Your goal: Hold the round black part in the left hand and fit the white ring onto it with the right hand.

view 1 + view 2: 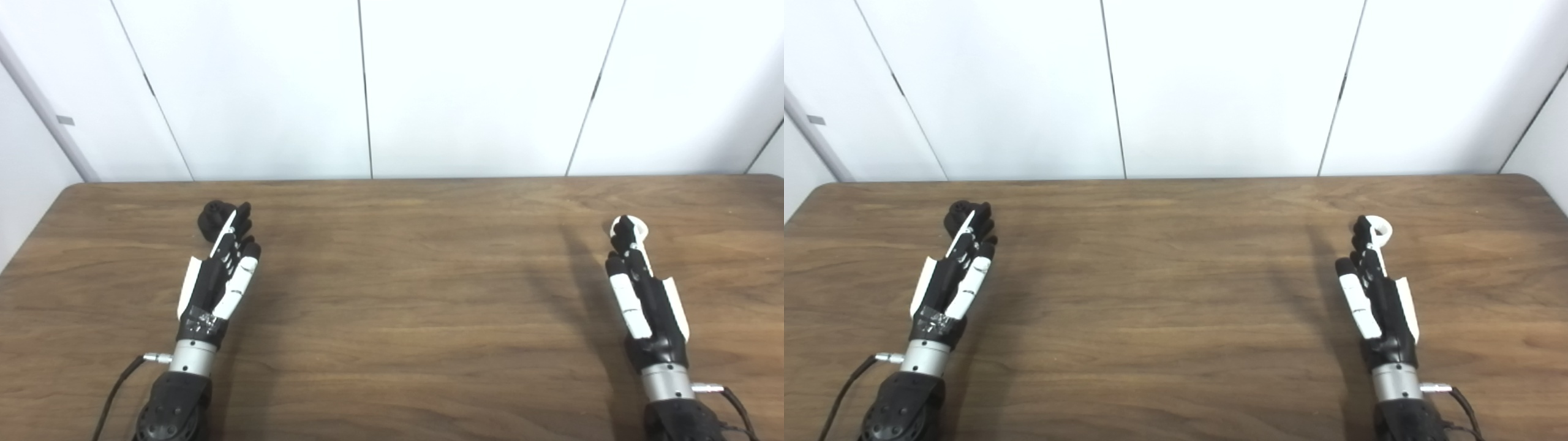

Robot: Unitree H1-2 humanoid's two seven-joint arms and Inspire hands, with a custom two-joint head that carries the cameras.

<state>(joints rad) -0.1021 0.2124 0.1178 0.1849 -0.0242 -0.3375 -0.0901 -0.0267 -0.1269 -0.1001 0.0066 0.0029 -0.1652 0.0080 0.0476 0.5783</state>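
We are reaching both arms out over the brown tabletop (404,294). Our left robot hand (214,278) is stretching forward with its fingers close together, and their tips are touching the round black part (213,219) sitting just past them. We cannot tell if they are gripping it yet. On the far right side, our right robot hand (1373,288) is pointing forward too. The white ring (1381,229) is lying flat at its fingertips, partly hidden, and we cannot tell if it is being pinched.
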